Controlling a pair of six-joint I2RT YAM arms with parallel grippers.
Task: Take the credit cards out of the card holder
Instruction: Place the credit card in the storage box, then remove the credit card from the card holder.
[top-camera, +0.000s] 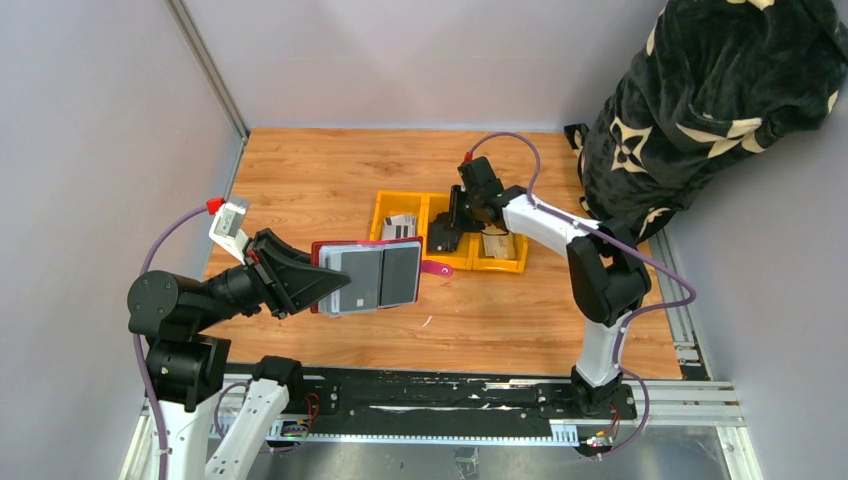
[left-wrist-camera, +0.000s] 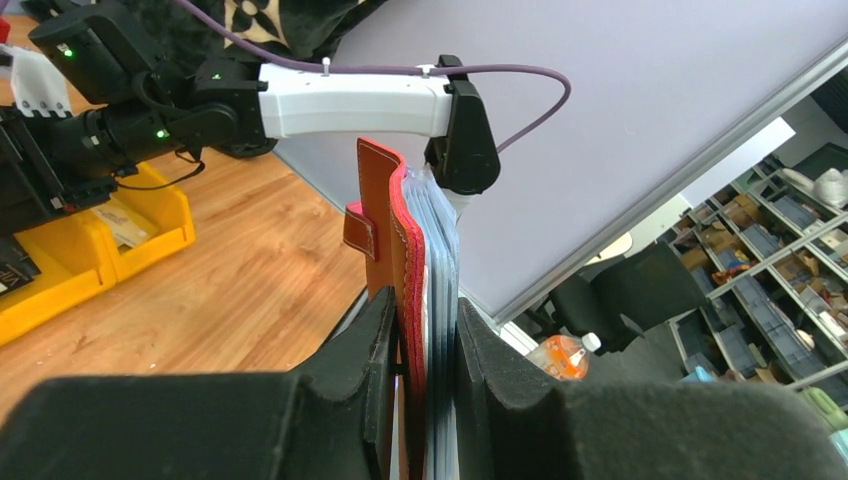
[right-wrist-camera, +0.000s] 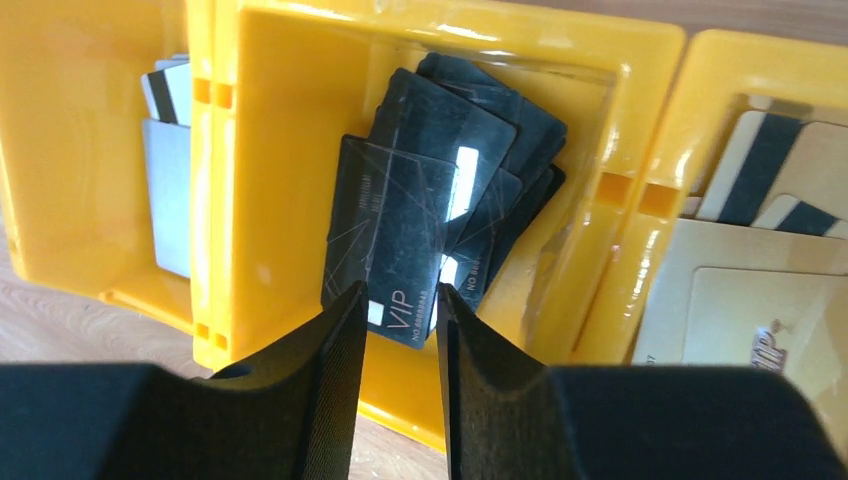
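The dark red card holder (top-camera: 370, 275) hangs open above the table, its grey sleeves facing the top camera and its snap tab (top-camera: 436, 267) at the right. My left gripper (top-camera: 315, 280) is shut on its left edge. In the left wrist view the holder (left-wrist-camera: 400, 230) stands edge-on between my jaws (left-wrist-camera: 425, 340). My right gripper (top-camera: 447, 235) hovers over the yellow bin's middle compartment, narrowly open and empty (right-wrist-camera: 400, 310). Black cards (right-wrist-camera: 440, 190) lie below it. White and grey cards (right-wrist-camera: 170, 150) lie in the left compartment, tan and gold cards (right-wrist-camera: 760, 250) in the right.
The yellow three-part bin (top-camera: 448, 262) sits mid-table just behind the holder. A tall bundle wrapped in black patterned fabric (top-camera: 700, 100) stands at the back right. Grey walls close the left and back sides. A metal rail (top-camera: 690, 310) runs along the front edge.
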